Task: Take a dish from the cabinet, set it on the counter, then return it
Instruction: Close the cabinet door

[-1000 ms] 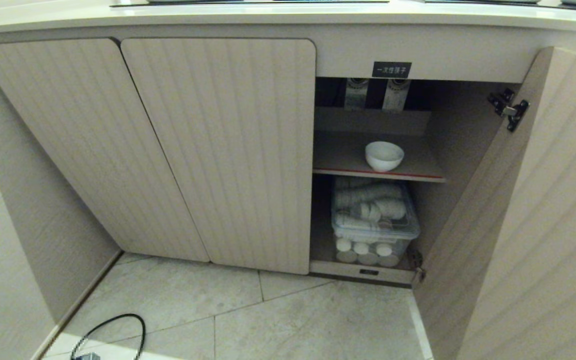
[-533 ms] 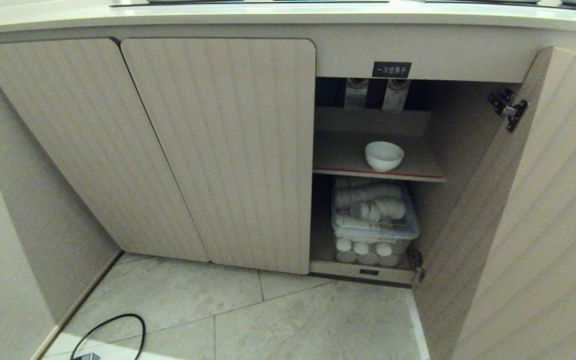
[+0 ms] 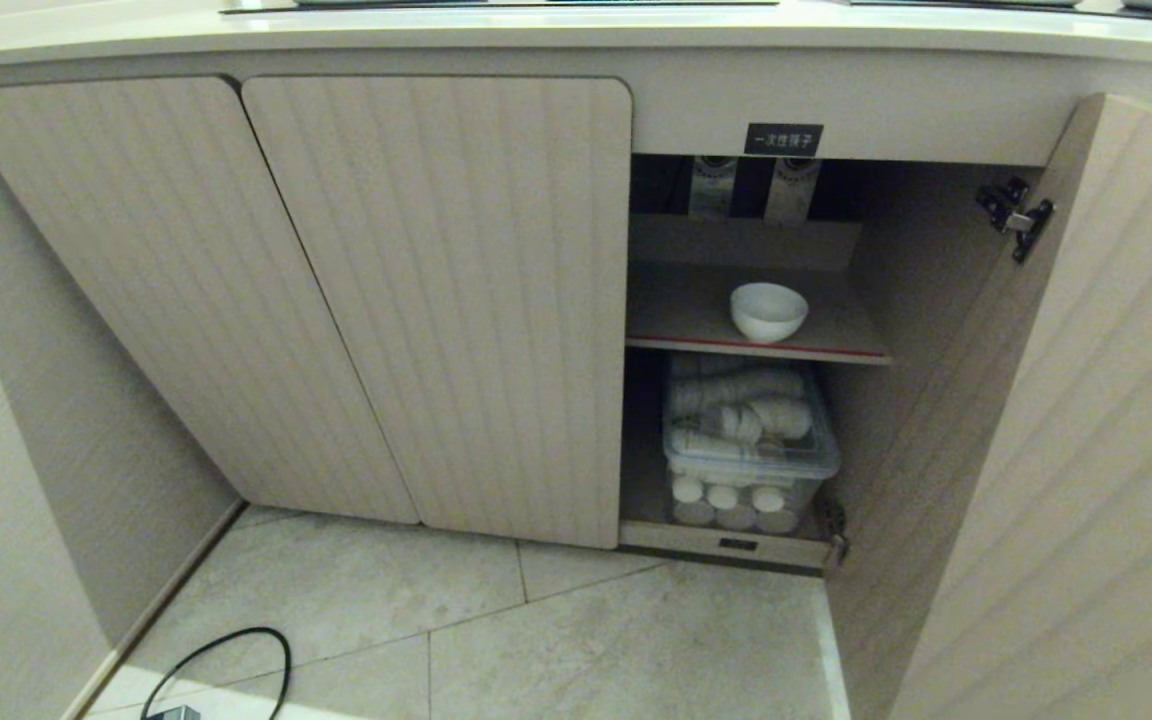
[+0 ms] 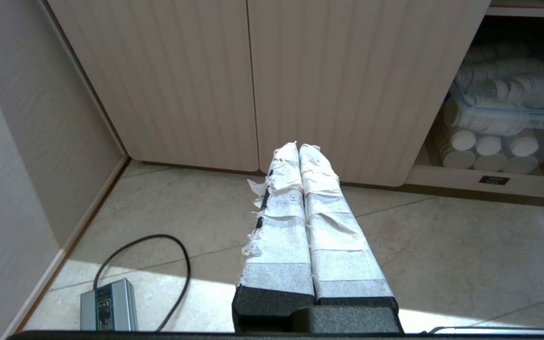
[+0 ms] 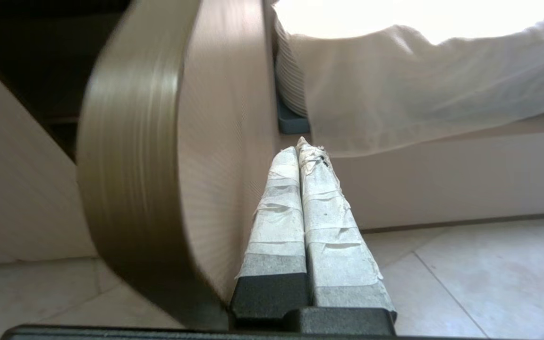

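While its ribbed beige door point(image 3: 1066, 450) stands open, the cabinet point(image 3: 436, 300) shows a glossy white round dish point(image 3: 768, 310) on the red-edged shelf point(image 3: 756, 346), under the smooth counter point(image 3: 576, 30). Left gripper point(image 4: 299, 146): tape-wrapped fingers pressed together, empty, above floor tiles. Right gripper point(image 5: 303, 144): closed, empty, alongside the door's outer face.
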